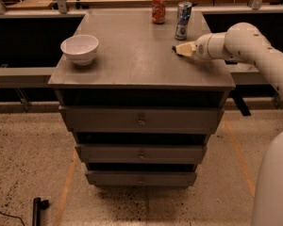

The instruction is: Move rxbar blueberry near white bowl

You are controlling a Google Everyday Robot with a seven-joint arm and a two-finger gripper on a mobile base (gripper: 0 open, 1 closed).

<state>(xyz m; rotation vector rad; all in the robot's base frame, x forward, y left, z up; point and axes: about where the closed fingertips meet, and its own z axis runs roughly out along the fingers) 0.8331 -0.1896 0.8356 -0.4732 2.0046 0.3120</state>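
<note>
The white bowl [79,49] stands on the left side of the grey cabinet top [132,60]. My gripper [183,49] reaches in from the right and rests low on the top near its right edge, just in front of the blue-silver can [182,20]. A small dark flat sliver, the rxbar blueberry [175,50], shows at the gripper's tip; most of it is hidden by the gripper. The bowl is far to the left of the gripper.
A red can [158,7] stands at the back of the top, left of the blue-silver can. The cabinet has three drawers [141,121] below. My white arm [254,51] spans the right side. A dark object [37,206] lies on the floor at lower left.
</note>
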